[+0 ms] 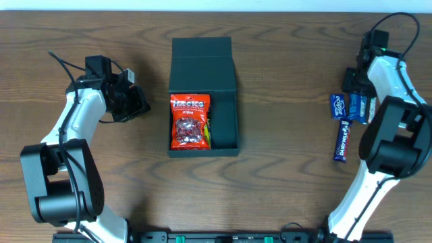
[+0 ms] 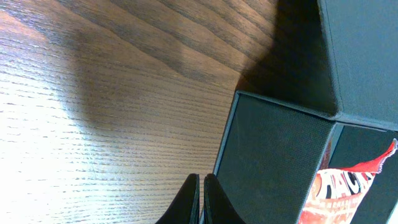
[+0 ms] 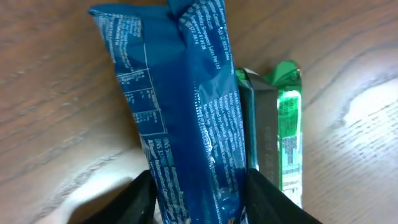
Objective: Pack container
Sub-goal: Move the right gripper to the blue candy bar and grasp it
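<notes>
You see one dark teal, matte, square cardboard container (image 1: 226,125) at the middle of the wooden counter (image 1: 283,196), its flap lid open, holding one glossy red candy bag (image 1: 190,121) against its left wall. Your left tool (image 2: 201,186) is empty with its fingers pressed together, near the container's left side, while your right tool (image 3: 199,183) is partly open around one blue foil packet (image 3: 180,93). One green foil-wrapped bar (image 3: 283,130) touches that packet, and one blue wrapped bar (image 1: 342,142) lies apart.

dark teal container (image 1: 202,64), red candy bag (image 1: 190,123), blue packet (image 3: 186,112), green wrapper (image 3: 289,137), brown wood-grain table (image 1: 283,189)
</notes>
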`<move>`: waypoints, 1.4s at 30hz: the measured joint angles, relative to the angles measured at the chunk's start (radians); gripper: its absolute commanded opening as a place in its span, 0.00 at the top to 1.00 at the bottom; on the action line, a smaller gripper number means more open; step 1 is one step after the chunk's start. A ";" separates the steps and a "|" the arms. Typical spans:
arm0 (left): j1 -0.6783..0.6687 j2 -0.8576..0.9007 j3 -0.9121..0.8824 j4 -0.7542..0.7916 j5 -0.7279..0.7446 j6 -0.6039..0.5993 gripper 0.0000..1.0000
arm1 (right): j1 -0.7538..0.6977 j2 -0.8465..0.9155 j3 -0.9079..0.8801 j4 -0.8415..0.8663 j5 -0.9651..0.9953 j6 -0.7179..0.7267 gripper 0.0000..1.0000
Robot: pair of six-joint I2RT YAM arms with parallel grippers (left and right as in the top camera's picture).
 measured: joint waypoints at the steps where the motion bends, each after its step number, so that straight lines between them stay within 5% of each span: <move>1: 0.000 0.000 0.000 0.000 0.000 -0.002 0.94 | 0.000 0.000 0.000 0.004 -0.003 0.000 0.57; 15: 0.000 0.000 0.000 0.000 0.000 -0.018 0.94 | -0.014 0.034 0.000 0.014 -0.052 0.004 0.45; 33: 0.000 0.000 0.000 0.000 0.000 -0.018 0.94 | -0.014 0.040 0.023 -0.031 -0.130 0.011 0.63; 42: 0.000 0.000 0.000 0.000 0.000 -0.018 0.94 | 0.021 0.073 0.360 -0.269 -0.176 0.011 0.70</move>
